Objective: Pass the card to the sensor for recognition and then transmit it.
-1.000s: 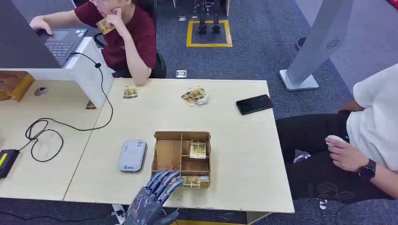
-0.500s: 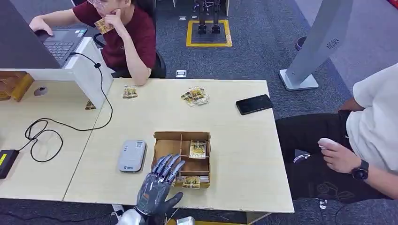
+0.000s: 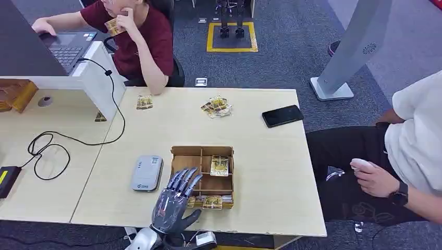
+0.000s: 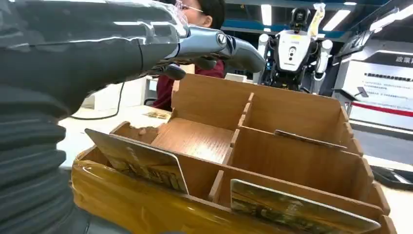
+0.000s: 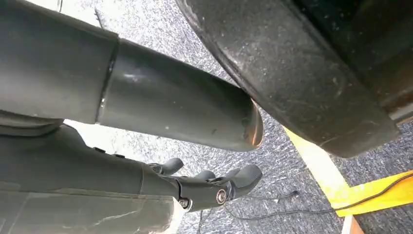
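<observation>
A wooden divided box (image 3: pixel 225 151) sits near the table's front edge. One card (image 3: pixel 219 165) lies in its far right compartment, and more cards (image 3: pixel 212 202) stand in the front row. The grey card sensor (image 3: pixel 146 173) lies just left of the box. My left hand (image 3: pixel 174 200) hovers over the box's near left corner with fingers spread and holds nothing. In the left wrist view its fingers (image 4: pixel 214 46) reach above the box (image 4: pixel 292 117), with cards (image 4: pixel 141 163) standing upright in the front slots. My right hand (image 5: pixel 214 187) hangs over the floor, holding nothing.
A black phone (image 3: pixel 282 115) and a loose heap of cards (image 3: pixel 217 107) lie on the far side of the table. A single card (image 3: pixel 144 102) lies further left. One person sits at a laptop (image 3: pixel 70 47) beyond. Another person (image 3: pixel 412 151) sits at the right. A black cable (image 3: pixel 47 151) loops on the left desk.
My left hand has risen from the table's front edge and moved forward over the box's near left corner. The seated person's hand at the right has shifted slightly.
</observation>
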Robot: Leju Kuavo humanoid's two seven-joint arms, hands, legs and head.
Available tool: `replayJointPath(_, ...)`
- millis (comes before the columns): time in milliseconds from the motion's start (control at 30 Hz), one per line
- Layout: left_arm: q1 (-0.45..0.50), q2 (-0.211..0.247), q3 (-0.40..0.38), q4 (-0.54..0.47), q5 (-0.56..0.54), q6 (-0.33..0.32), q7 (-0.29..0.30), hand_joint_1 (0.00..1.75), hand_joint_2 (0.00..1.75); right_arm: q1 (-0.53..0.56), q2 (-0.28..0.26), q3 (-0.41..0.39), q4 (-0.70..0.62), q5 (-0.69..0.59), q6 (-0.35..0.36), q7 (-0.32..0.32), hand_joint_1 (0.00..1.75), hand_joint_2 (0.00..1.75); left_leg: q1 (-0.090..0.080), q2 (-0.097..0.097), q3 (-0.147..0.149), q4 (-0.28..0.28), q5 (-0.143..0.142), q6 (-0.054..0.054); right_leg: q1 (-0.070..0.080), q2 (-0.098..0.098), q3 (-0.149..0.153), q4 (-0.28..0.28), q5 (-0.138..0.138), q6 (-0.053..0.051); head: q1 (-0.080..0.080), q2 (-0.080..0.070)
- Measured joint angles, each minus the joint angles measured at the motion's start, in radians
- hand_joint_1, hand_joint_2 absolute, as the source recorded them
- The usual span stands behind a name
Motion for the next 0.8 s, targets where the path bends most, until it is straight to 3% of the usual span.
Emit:
replayJointPath(400,-0.006,-0.002,0.050,0.015,0.082,-0.008,-0.023,0.00,1.75,0.000,0.000,0.000,-0.001,0.000,-0.005,0.000,0.00,0.00,0.000,0.000,0.000,0.000,0.000,0.000,0.000,0.000,0.000,0.000,0.000,0.000,0.000,0.000)
replayJointPath(433,-0.006,-0.002,0.055,0.015,0.090,-0.012,-0.025,1.05,1.75,0.000,0.000,0.000,-0.001,0.000,-0.004,0.000,0.00,0.00,0.000,0.000,0.000,0.000,0.000,0.000,0.000,0.000,0.000,0.000,0.000,0.000,0.000,0.000)
replayJointPath(467,-0.006,0.000,0.061,0.015,0.100,-0.021,-0.026,1.75,1.75,0.000,0.000,0.000,-0.001,0.000,-0.004,0.000,0.00,0.00,0.000,0.000,0.000,0.000,0.000,0.000,0.000,0.000,0.000,0.000,0.000,0.000,0.000,0.000)
replayJointPath(800,-0.006,0.001,0.090,0.005,0.180,-0.083,-0.075,1.75,1.75,0.000,0.000,0.000,-0.001,0.000,-0.006,0.000,0.00,0.00,0.000,0.000,0.000,0.000,0.000,0.000,0.000,0.000,0.000,0.000,0.000,0.000,0.000,0.000)
